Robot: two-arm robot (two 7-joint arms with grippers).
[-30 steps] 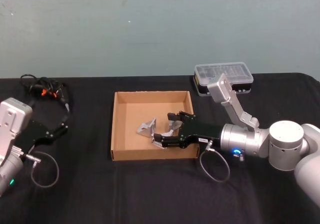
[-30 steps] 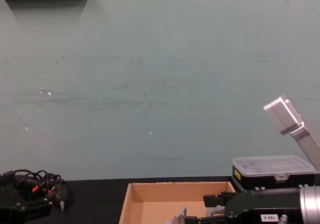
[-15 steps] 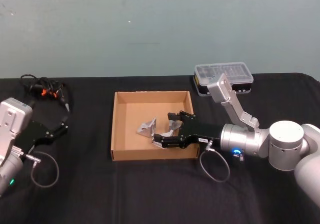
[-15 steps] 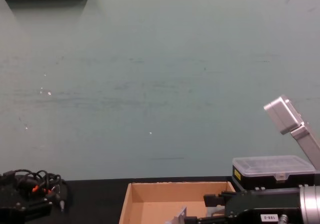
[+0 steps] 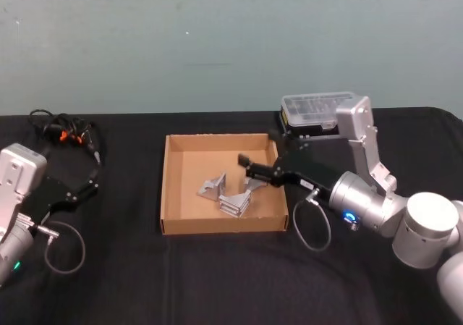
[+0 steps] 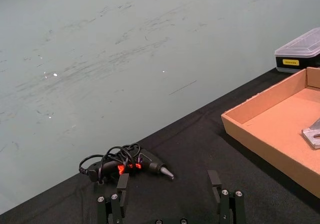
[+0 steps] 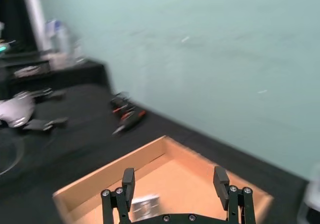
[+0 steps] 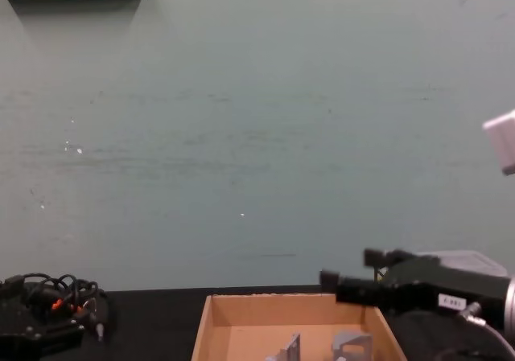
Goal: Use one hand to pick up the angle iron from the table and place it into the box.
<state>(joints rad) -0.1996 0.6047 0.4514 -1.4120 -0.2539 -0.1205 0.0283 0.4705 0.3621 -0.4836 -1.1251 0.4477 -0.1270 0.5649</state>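
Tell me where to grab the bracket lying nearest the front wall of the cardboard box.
Probably from above, pinching the angle iron across its upright flange, fingers on its two flat faces. It sits low inside the box, so the walls block a sideways approach.

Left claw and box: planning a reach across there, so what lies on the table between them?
Head view: bare black table lies between the left claw and the box. The cable bundle sits farther back.

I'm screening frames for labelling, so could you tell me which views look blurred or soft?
Right wrist view: smeared; brown cardboard box and background soft. Chest view: right gripper blurred. Head and left wrist views: sharp; grey metal angle irons clear.
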